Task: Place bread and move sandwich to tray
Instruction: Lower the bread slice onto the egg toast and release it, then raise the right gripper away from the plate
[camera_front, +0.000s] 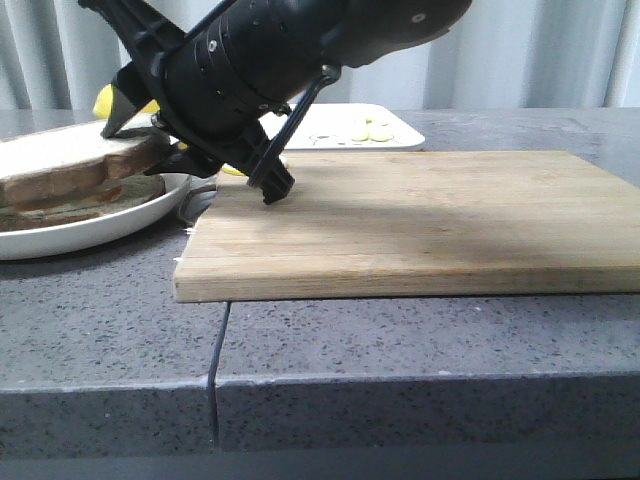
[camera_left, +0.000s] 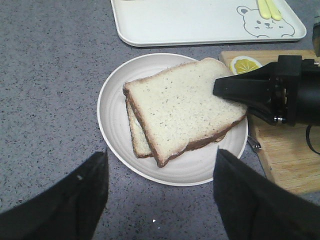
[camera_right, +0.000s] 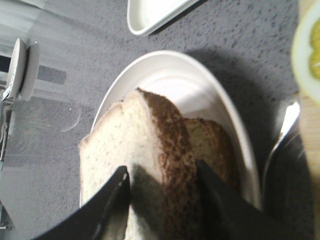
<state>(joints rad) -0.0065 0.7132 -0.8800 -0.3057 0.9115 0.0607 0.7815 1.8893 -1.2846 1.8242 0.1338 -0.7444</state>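
The bread (camera_left: 175, 110) is a thick pale slice with a brown crust. It lies on top of the sandwich's lower slice (camera_left: 137, 137) on the round white plate (camera_left: 200, 170); the egg is hidden. My right gripper (camera_left: 220, 92) is opening on the bread's edge by the cutting board. In the right wrist view its fingers (camera_right: 162, 175) straddle the slice (camera_right: 115, 145). In the front view it (camera_front: 135, 145) is releasing the bread (camera_front: 80, 160) over the plate (camera_front: 60, 240). My left gripper (camera_left: 160, 152) is open and empty, above the plate's near rim. The white tray (camera_left: 190, 20) lies beyond the plate.
The wooden cutting board (camera_front: 420, 220) lies to the right of the plate, with a lemon slice (camera_left: 245, 64) at its far corner. A metal utensil (camera_right: 285, 130) lies between plate and board. The tray carries pale yellow pieces (camera_front: 370, 128) and a bear drawing (camera_left: 260, 27).
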